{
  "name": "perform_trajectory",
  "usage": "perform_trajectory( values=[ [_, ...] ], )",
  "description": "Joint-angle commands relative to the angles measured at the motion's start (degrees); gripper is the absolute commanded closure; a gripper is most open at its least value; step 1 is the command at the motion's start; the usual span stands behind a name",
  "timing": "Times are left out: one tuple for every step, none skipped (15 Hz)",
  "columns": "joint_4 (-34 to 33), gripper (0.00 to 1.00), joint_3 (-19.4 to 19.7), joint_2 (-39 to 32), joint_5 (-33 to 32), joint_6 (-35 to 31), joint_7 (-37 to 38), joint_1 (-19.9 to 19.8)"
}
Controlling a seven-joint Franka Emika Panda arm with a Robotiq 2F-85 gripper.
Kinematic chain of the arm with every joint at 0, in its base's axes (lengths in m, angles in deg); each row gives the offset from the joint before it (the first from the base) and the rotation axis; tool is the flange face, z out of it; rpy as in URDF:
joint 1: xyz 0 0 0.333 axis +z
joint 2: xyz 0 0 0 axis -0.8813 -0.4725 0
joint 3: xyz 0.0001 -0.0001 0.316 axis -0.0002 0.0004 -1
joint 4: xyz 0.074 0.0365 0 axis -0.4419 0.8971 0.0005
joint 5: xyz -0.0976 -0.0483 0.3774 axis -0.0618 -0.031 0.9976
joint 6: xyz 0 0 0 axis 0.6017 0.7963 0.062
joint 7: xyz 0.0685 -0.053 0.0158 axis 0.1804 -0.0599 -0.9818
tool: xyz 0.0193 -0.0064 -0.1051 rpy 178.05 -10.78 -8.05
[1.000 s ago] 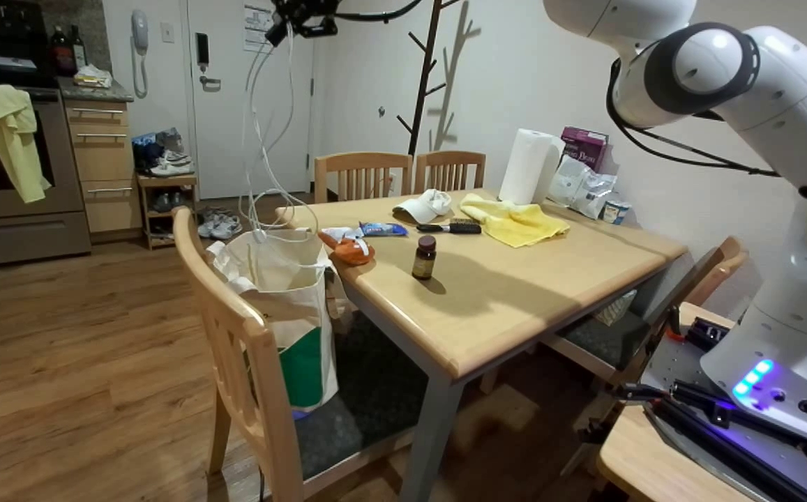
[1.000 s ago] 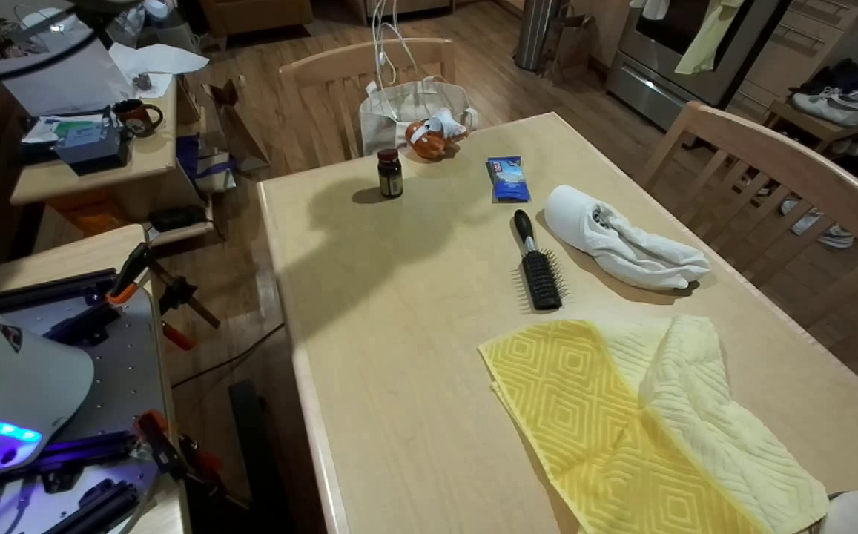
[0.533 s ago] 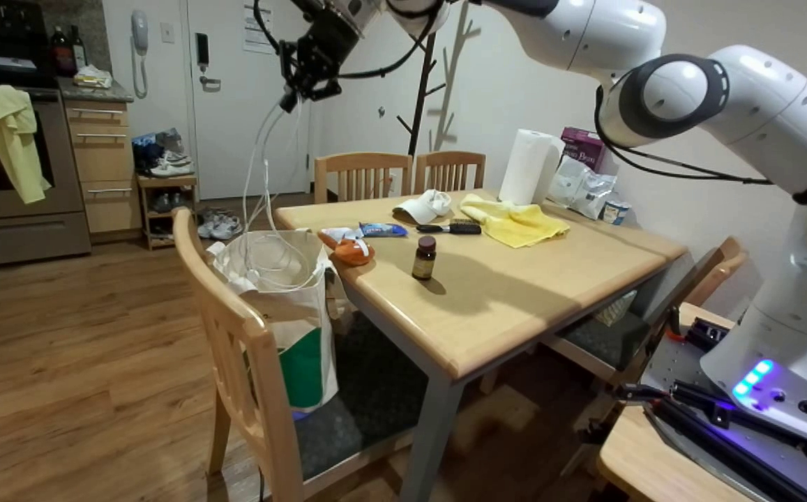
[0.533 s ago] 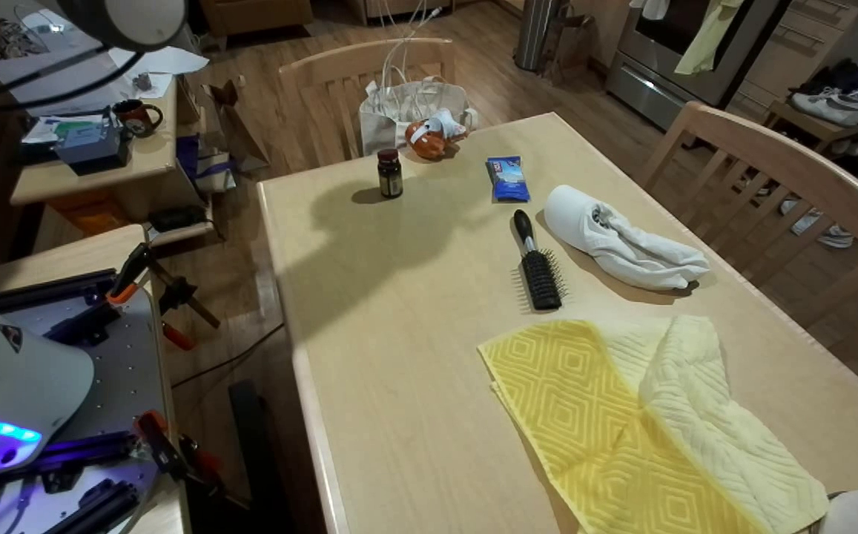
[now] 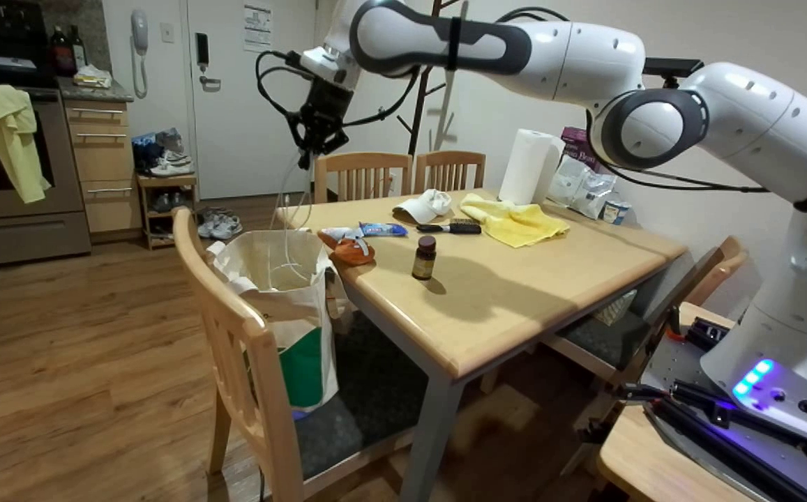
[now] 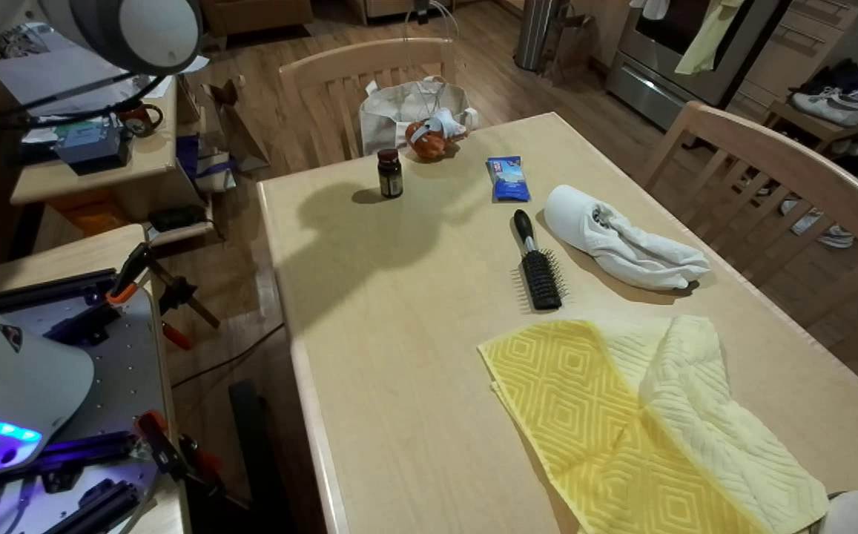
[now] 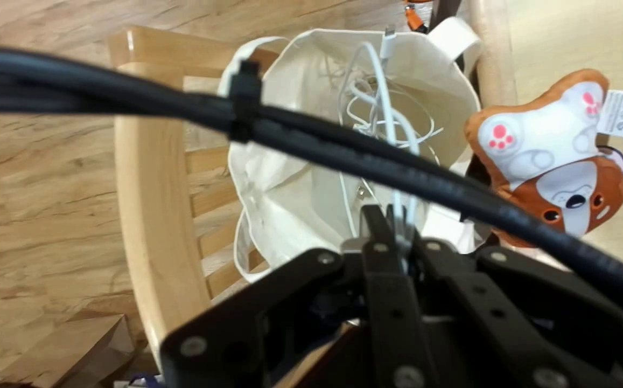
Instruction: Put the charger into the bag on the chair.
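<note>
Robotiq gripper [image 7: 400, 231]: in the wrist view, its fingers [image 7: 377, 226] are grasping the white charging cable [image 7: 382, 81].
White charging cable: it is hanging from the gripper, its lower loops dangling inside the mouth of the canvas tote bag [image 7: 284, 215]; whether they are touching the bottom, I cannot tell.
Plush dog [image 7: 559, 140]: it is lying on the table [image 7: 575, 32], just beside the bag.
Panda arm [image 5: 570, 59]: in an exterior view, it is extending above the table, with the gripper hanging over the bag.
Wooden chair [image 5: 281, 411]: its seat is bearing the bag, which is standing upright just beside the table.
Pill bottle [image 5: 424, 259]: it is standing upright on the table.
Hairbrush [image 6: 540, 274]: in an exterior view, it is lying between the blue-wrapped snack bar [image 6: 509, 179] and the yellow towel [image 6: 644, 423], near the white cap [image 6: 625, 245].
</note>
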Motion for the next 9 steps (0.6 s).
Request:
perform_trajectory(
  values=[
    [2.6, 0.94, 1.7, 1.1, -1.0, 2.2, 2.9, 1.0],
    [-3.3, 0.94, 0.8, -2.3, -1.3, 5.5, 2.6, 1.0],
    [-3.3, 0.94, 0.4, -2.3, -0.9, 6.8, 2.3, 1.0],
    [-3.7, 0.94, 0.1, -2.5, -0.6, 8.4, 1.9, 1.0],
    [2.3, 0.94, 0.6, 0.9, 0.2, 6.8, 2.1, 0.9],
    [2.3, 0.94, 0.4, 0.9, 0.5, 7.5, 1.9, 0.9],
    [2.5, 0.95, 0.2, 1.0, 0.8, 8.3, 1.7, 0.8],
    [2.5, 0.95, 0.7, 1.0, 0.2, 8.7, 1.9, 1.0],
    [-3.2, 0.95, -0.4, -2.0, -0.2, 13.9, 2.8, 1.7]
  ],
)
